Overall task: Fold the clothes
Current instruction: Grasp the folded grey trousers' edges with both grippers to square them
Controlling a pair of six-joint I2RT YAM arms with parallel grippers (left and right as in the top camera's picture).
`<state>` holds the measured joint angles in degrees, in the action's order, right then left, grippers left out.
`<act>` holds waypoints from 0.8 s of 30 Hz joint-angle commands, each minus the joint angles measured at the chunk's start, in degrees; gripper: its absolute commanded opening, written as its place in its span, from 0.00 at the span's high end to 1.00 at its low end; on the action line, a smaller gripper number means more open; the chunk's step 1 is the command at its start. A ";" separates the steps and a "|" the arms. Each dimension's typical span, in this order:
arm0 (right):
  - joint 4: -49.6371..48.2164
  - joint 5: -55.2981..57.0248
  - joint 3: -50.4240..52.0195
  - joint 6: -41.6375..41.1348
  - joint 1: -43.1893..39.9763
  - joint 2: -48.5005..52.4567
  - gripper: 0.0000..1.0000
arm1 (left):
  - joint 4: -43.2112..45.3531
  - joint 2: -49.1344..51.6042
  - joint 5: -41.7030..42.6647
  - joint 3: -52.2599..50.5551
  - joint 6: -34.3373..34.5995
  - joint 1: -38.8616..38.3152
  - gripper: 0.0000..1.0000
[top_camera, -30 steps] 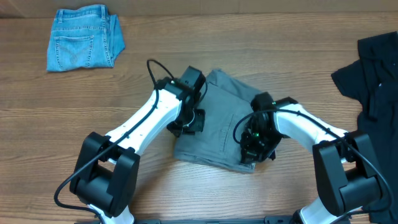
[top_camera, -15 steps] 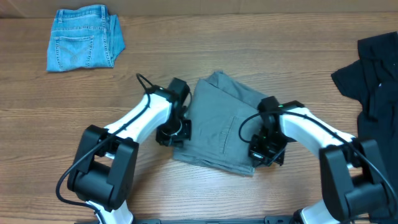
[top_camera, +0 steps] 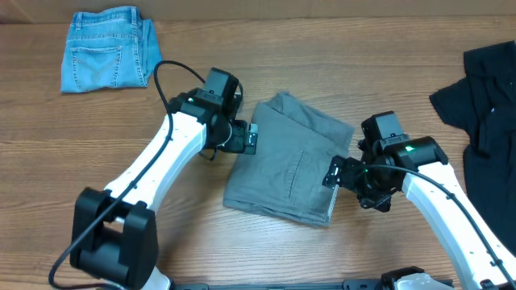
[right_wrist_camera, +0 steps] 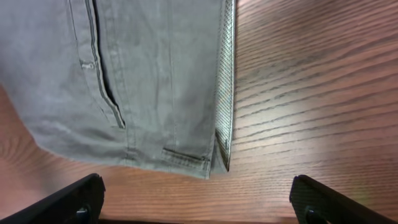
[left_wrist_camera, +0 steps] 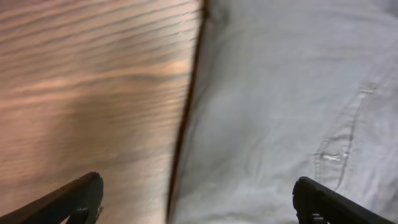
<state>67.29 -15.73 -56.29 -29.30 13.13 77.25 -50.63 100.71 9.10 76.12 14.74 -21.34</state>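
Left gripper, seen from overhead, hovers at the left edge of the grey shorts. Its two fingers are spread wide and grip nothing. Its wrist camera shows the fingertips straddling the line where cloth meets wood, one tip over the table, the other over fabric.

Right gripper sits at the shorts' right edge, likewise spread wide and empty. Its wrist camera shows the waistband and a slit back pocket below it.

The two arms flank the garment from opposite sides. This reads as a stance for pressing the fold flat, or for taking hold of opposite edges to fold again.

The grey shorts lie mid-table as a compact, roughly rectangular bundle, apparently folded over once already, though the layers are hard to count from above.

Further out, light-blue denim shorts lie folded at the far left corner, well apart, probably set aside as done. A black garment is heaped loosely at the far right edge, unfolded and likely waiting its turn.

No brand, label or legible writing shows on any garment; the waistband's inner face shows only a fine woven check
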 commanded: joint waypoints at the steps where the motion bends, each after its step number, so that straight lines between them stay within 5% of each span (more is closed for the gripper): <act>1: -0.09 -1.29 -1.05 1.25 -0.02 -0.42 0.00 | 1.62 5.27 8.13 0.55 -7.80 1.53 0.00; 8: -0.76 -0.94 -1.05 2.43 -0.02 -0.42 0.00 | 1.68 10.91 13.33 0.55 -14.58 1.51 0.00; 20: -0.76 -0.96 -1.05 2.54 -0.02 -0.42 0.00 | 2.21 19.61 22.40 0.55 -16.09 1.31 0.00; 23: -0.83 -0.96 -1.05 2.54 -0.02 -0.42 0.00 | 3.34 20.70 24.41 0.55 -15.76 0.68 0.37; 24: -0.87 -0.96 -1.05 2.54 -0.02 -0.42 0.00 | 3.76 20.79 24.39 0.55 -15.34 0.48 0.41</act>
<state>66.74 -16.32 -56.29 -27.07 13.13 77.30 -47.57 117.73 30.39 77.71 -0.16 -19.86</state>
